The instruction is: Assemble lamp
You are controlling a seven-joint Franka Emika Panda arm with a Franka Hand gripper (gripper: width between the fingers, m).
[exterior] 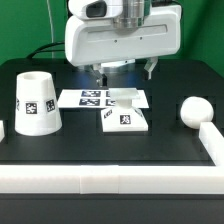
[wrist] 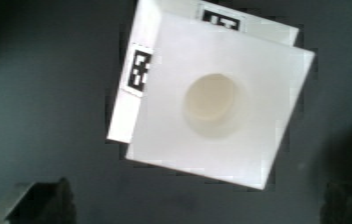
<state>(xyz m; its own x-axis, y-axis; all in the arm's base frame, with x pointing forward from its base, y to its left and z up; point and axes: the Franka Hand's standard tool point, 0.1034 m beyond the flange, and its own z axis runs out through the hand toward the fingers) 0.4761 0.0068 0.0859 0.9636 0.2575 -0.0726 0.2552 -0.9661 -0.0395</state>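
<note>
White shade (exterior: 37,103), base (exterior: 136,122), bulb (exterior: 193,110); black-and-white square tags (exterior: 34,110); black table (exterior: 100,152).

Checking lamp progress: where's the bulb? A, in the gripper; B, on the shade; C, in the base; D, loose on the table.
D: the bulb lies on the table at the exterior view's right, apart from the base, whose socket shows empty in the wrist view.

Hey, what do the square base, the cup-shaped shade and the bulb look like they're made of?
Base: likely hard white plastic, smooth matte faces with crisp edges and a molded round socket. Shade: probably the same plastic, opaque, evenly white, faint sheen. Bulb: seems plastic too, opaque matte ball; glass unlikely.
</note>
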